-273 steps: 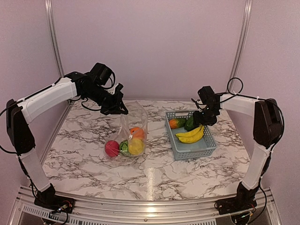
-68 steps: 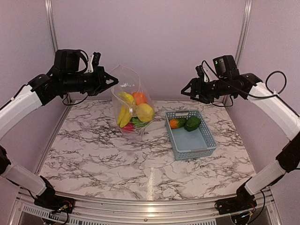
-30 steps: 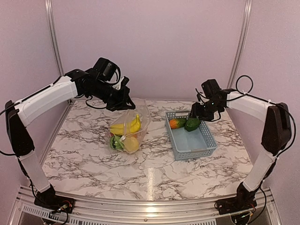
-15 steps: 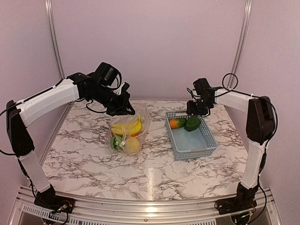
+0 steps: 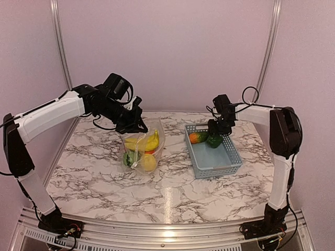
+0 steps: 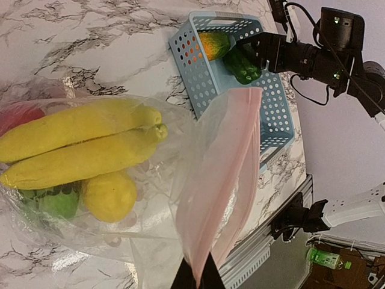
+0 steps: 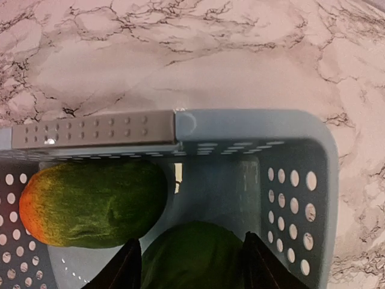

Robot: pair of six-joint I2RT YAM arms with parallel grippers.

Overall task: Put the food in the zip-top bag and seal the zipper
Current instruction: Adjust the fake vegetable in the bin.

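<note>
Marble table (image 5: 172, 183), lilac walls behind. We see the left gripper (image 6: 197, 280) pressed together on the pink-tinted mouth strip (image 6: 225, 180) of the zip-top bag (image 5: 141, 149). It holds that edge up while the bag's belly rests on the table, left of centre. The bag hangs below and just near of the claw. Through the plastic we see two bananas (image 6: 78, 141), a lemon (image 6: 108, 195), a green piece (image 6: 51, 201) and a red apple (image 6: 18, 114) at the far-left edge of the wrist view.

The grey-blue basket (image 5: 220, 164) sits right of the bag and apart from it. The right gripper (image 5: 215, 133) is down in the basket's far end, jaws spread, with one finger on each side of the green pepper (image 7: 192, 253) and close against its flanks. We can't tell if they press it. A green-and-orange fruit (image 7: 90, 201) lies just left of the pepper, touching or nearly so, against the basket's far wall.
</note>
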